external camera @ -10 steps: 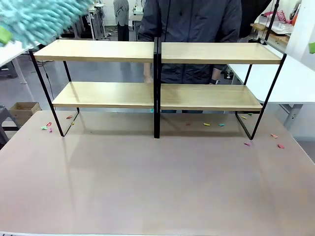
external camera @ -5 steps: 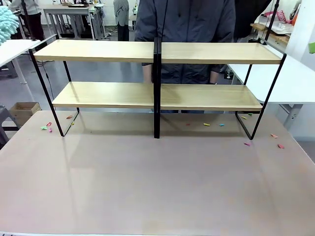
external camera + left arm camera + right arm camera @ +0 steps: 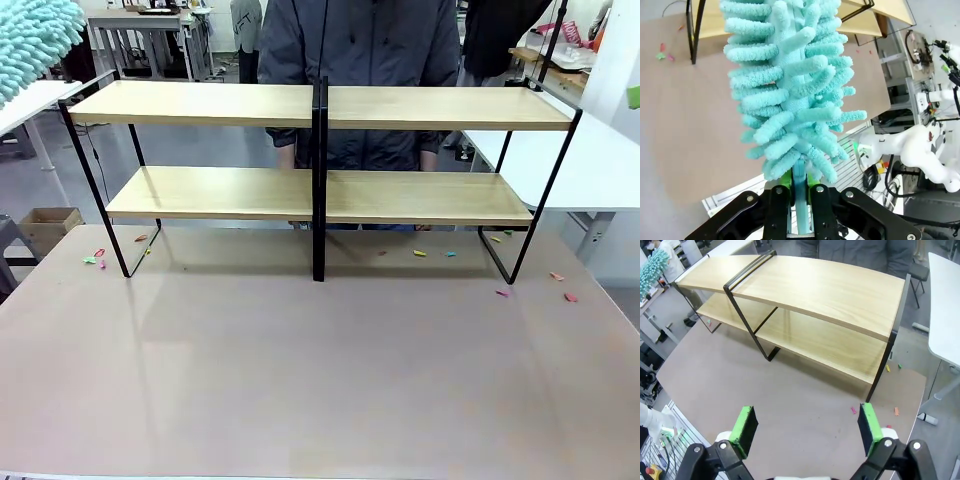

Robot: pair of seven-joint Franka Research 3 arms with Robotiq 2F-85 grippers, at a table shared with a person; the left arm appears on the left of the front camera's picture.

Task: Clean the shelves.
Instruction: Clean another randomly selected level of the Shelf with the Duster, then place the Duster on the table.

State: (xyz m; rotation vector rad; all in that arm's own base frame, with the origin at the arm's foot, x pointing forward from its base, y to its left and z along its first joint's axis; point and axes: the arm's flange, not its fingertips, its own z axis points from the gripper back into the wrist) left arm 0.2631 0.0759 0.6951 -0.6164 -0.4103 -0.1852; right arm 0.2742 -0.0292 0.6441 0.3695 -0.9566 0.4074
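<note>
Gripping one teal duster (image 3: 792, 80): left end effector (image 3: 794, 200) | right end effector (image 3: 806, 429) open | shelves (image 3: 320, 150): two tiers

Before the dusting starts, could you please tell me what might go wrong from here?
1. The left gripper holds the duster by its thin handle only; pressing on a board could tilt or slip it.
2. The duster hangs beyond the shelves' left end; sweeping in, it might catch the black frame and shift the rack.
3. A person stands close behind the shelves, so a long stroke could reach them.
</note>
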